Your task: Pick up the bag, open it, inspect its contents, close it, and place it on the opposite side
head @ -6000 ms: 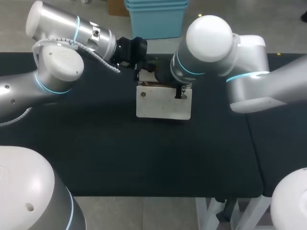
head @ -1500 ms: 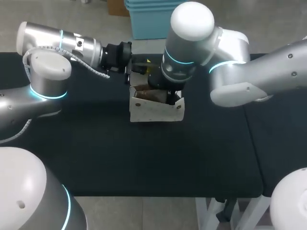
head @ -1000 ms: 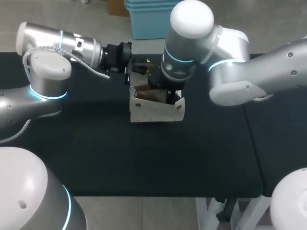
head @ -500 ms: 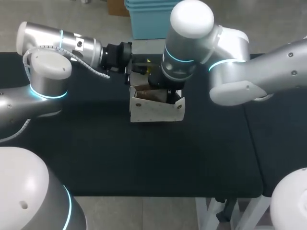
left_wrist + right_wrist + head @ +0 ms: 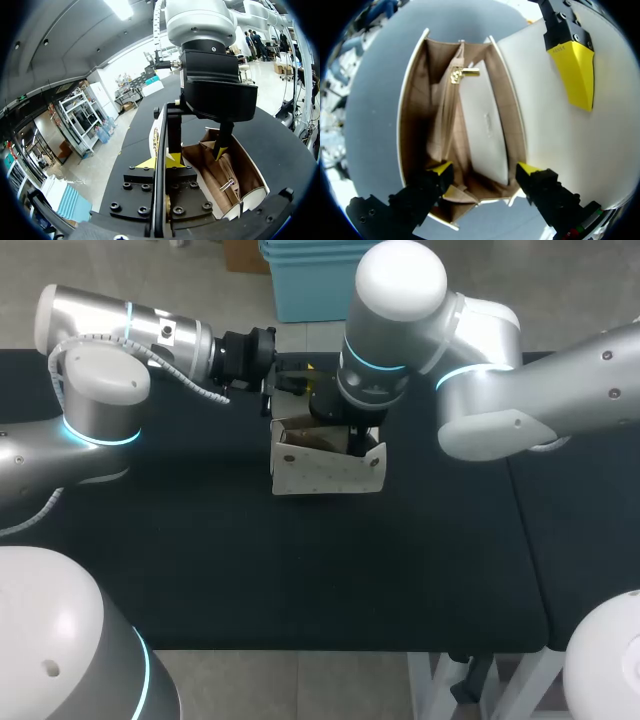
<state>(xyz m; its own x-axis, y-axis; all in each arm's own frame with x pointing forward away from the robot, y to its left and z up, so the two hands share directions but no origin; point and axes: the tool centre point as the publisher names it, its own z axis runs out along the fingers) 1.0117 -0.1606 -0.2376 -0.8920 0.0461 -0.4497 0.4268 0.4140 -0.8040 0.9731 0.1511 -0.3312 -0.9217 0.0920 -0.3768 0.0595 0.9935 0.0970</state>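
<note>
A white bag [image 5: 325, 472] stands on the black table with its mouth open and its tan lining showing. My left gripper [image 5: 283, 383] is at the bag's far left corner, shut on the edge of the white flap [image 5: 555, 135]; its own view shows its gripper [image 5: 161, 162] pinching that thin edge. My right gripper [image 5: 352, 445] hangs over the mouth, open, fingers spread. In the right wrist view its gripper [image 5: 485, 172] looks down into the lining at a flat white item [image 5: 482, 125] and a gold zip pull [image 5: 456, 75].
The black table [image 5: 300, 580] stretches wide in front of the bag, with a seam [image 5: 528, 540] to a second black top at the right. The front edge runs along the near side.
Over the last second nothing has visibly moved. Six seconds ago the bag hung closed with its flat face toward the camera; now it stands open, a little further left, with the right gripper over its mouth.
</note>
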